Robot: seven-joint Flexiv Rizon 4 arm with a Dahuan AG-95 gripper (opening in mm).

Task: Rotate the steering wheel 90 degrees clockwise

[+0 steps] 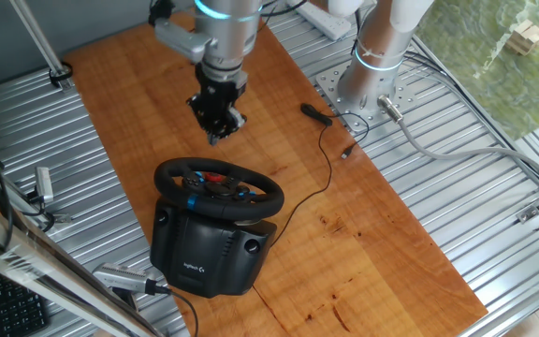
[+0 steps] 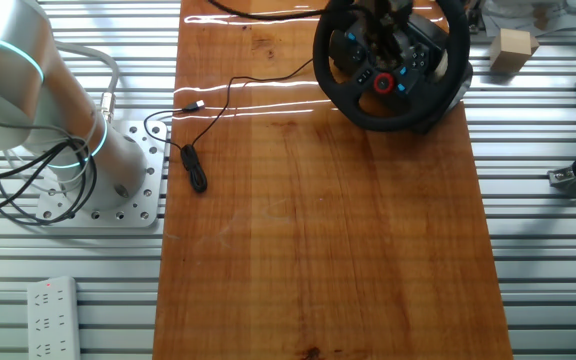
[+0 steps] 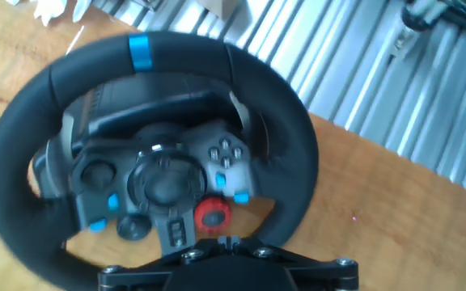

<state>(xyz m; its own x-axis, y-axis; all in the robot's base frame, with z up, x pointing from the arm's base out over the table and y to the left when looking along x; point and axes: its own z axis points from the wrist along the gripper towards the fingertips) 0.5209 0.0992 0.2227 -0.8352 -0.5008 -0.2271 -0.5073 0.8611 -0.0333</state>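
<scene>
The steering wheel point(image 1: 268, 196) is a black round rim with a blue strip point(image 3: 140, 52), mounted tilted on a boxy black base point(image 1: 204, 253) near the front of the wooden table. Red and blue buttons show on its hub point(image 3: 168, 182). My gripper point(image 1: 217, 129) hangs over the table just behind the wheel and touches nothing. In the hand view its fingertips point(image 3: 229, 241) sit pressed together at the bottom edge, just below the red hub button, with nothing between them. In the other fixed view the wheel point(image 2: 393, 110) is at the table's top edge.
A thin black cable point(image 1: 324, 173) with a plug point(image 1: 316, 114) trails from the base across the wood towards the arm's mount point(image 1: 368, 86). A wooden block point(image 2: 513, 50) lies right of the wheel. Ribbed metal panels point(image 1: 429, 197) flank the table, with a power strip point(image 2: 53, 300).
</scene>
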